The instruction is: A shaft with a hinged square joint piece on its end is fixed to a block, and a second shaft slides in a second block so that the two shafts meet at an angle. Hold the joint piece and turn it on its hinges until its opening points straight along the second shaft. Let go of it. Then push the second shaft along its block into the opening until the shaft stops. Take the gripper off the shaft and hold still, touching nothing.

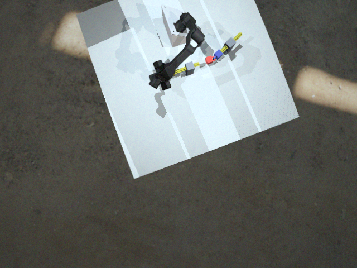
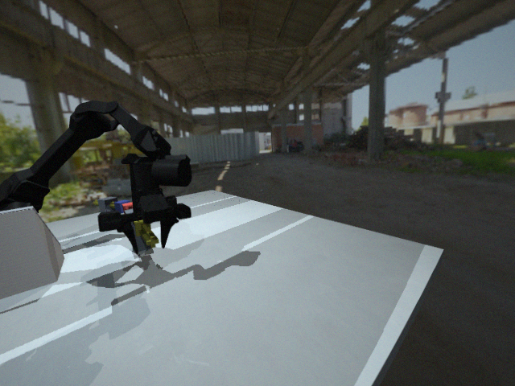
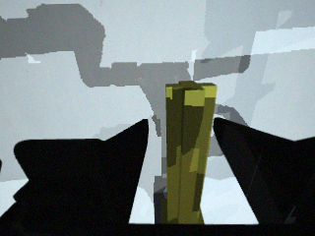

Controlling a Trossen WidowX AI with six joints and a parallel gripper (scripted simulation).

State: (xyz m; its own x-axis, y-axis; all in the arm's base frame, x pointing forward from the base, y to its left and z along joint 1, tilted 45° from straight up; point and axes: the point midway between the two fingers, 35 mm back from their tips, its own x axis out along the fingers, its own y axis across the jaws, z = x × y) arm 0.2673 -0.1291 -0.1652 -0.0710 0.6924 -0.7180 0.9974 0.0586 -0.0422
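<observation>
The first shaft (image 1: 238,36) is yellow and runs through a grey block (image 1: 230,43). On its end are a blue hinge part (image 1: 218,54) (image 2: 121,205) and the red joint piece (image 1: 210,59) (image 2: 127,206), which faces roughly toward the second shaft. The second shaft (image 1: 181,70) (image 2: 145,234) (image 3: 187,162) is yellow and ribbed and passes through another grey block (image 1: 189,67). A gap separates its near end from the red piece. My gripper (image 1: 162,75) (image 2: 150,250) (image 3: 180,123) is partly open around the second shaft's far end, with space visible on both sides of it. The arm hides that end in the top view.
A pale box (image 1: 173,25) (image 2: 26,253) stands beside the arm's base. The white table (image 1: 218,115) (image 2: 290,307) ends in front of and beyond the blocks. Shadows of the arm cross the table under the gripper.
</observation>
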